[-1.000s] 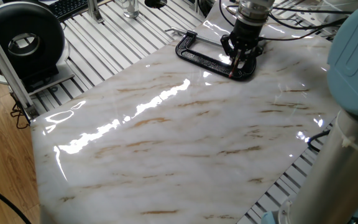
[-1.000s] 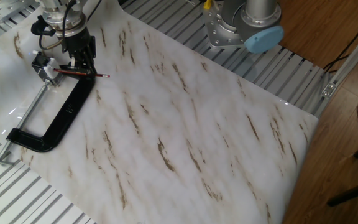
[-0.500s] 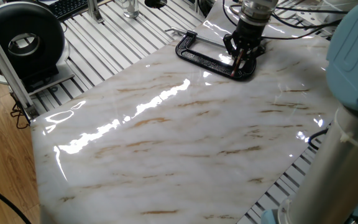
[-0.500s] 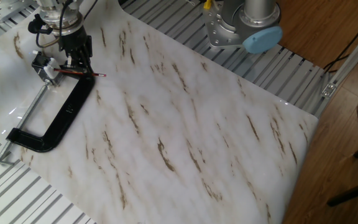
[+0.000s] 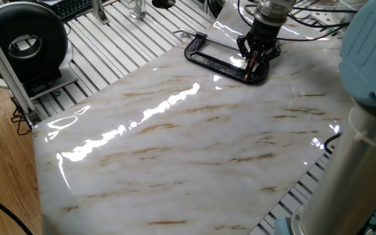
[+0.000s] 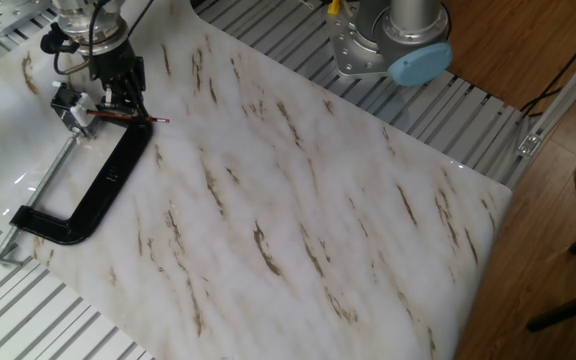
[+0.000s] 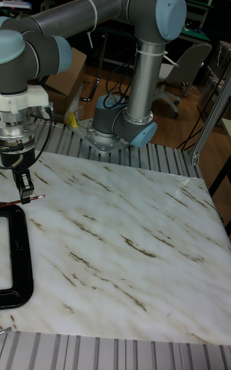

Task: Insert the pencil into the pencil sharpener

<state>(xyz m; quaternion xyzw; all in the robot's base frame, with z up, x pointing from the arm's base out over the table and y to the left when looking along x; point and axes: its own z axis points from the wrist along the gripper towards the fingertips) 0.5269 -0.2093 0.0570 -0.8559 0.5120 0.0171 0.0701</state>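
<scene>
- Far corner of the slab (image 5: pixel 175 150), one fixed view: my gripper (image 5: pixel 256 60) sits over the clamp (image 5: pixel 217 60), fingers clenched on the pencil (image 5: pixel 248 70).
- Other fixed view: pencil lies near level, pale end (image 6: pixel 165 121) away from the sharpener (image 6: pixel 68 105) held in the clamp. Step in hand: insertion, lead end at or near the hole; can't tell depth.
- Tall view: only the tail shows. Next move: push straight along the pencil's axis, no tilt.
</scene>
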